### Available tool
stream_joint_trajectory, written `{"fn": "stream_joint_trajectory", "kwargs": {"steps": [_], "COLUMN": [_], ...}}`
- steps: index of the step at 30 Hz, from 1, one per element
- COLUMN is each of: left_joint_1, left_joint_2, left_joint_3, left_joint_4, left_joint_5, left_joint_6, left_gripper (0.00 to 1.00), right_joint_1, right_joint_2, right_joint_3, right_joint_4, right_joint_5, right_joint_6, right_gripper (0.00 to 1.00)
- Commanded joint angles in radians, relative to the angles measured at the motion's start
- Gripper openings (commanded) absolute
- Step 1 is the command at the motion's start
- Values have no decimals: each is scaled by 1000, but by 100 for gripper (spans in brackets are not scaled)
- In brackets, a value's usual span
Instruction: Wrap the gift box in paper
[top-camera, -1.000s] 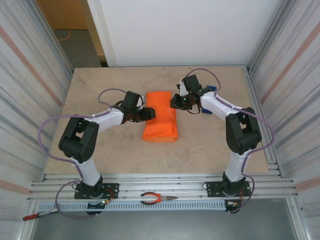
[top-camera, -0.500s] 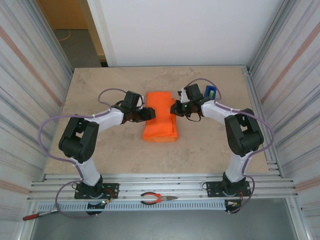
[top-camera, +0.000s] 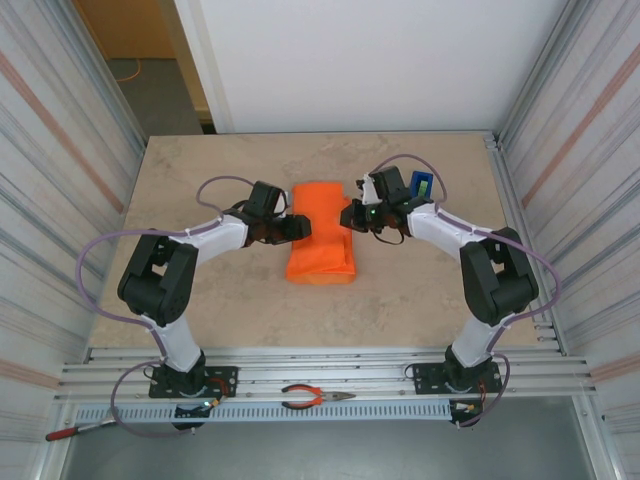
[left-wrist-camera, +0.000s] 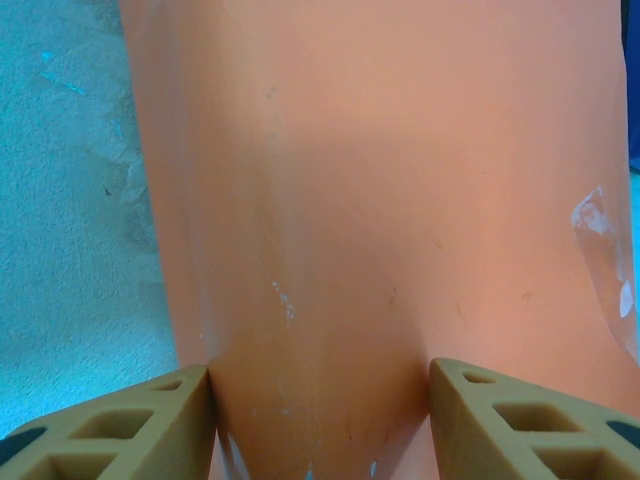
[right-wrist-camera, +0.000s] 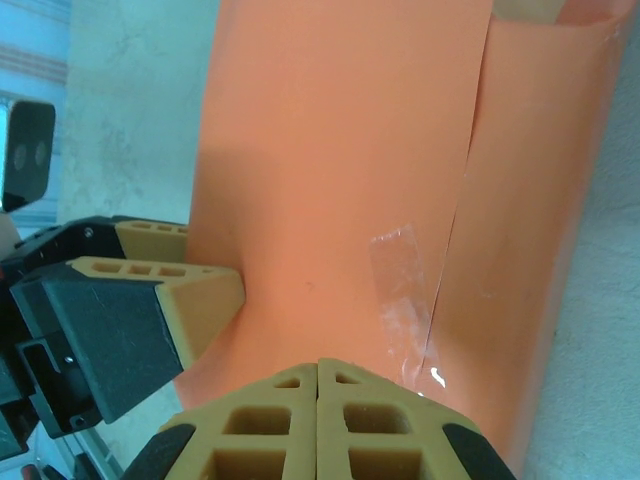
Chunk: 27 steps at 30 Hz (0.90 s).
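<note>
Firmly, the left fingers clasp the paper-covered gift box at its left side. The right fingers are pressed together, empty, tips over the orange paper beside a clear tape strip. The package lies mid-way across the surface, with a blue tape dispenser near its right.

matt smooth orange paper, glossy clear tape patch, beige stone-look tabletop, ribbed metal walls

Left gripper clamped, right gripper closed
</note>
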<state>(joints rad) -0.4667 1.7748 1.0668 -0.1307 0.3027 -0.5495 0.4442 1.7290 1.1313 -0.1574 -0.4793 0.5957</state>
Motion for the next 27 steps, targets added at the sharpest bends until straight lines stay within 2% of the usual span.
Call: {"fn": "stream_joint_trajectory", "kwargs": {"steps": [1, 11, 20, 22, 26, 27], "left_joint_1": [-33, -32, 42, 67, 102, 108], "left_joint_2": [61, 19, -136, -153, -167, -162], "left_joint_3": [-34, 14, 73, 70, 55, 53], "left_joint_4": [-167, -217, -273, -273, -255, -249], "left_joint_5": [-59, -51, 32, 57, 65, 72], "left_joint_6": [32, 55, 104, 109, 116, 117], "left_gripper": [56, 57, 64, 65, 66, 67], "right_joint_1": [10, -9, -123, -144, -162, -162], "right_joint_2": [0, 5, -121, -132, -109, -99], "right_joint_3": [-39, -88, -84, -79, -51, -45], "right_joint_4": [2, 13, 18, 4, -17, -15], "right_joint_5": [-3, -11, -91, -93, -94, -93], "right_joint_6": [23, 26, 70, 70, 64, 67], "right_gripper": [7, 5, 8, 17, 48, 53]}}
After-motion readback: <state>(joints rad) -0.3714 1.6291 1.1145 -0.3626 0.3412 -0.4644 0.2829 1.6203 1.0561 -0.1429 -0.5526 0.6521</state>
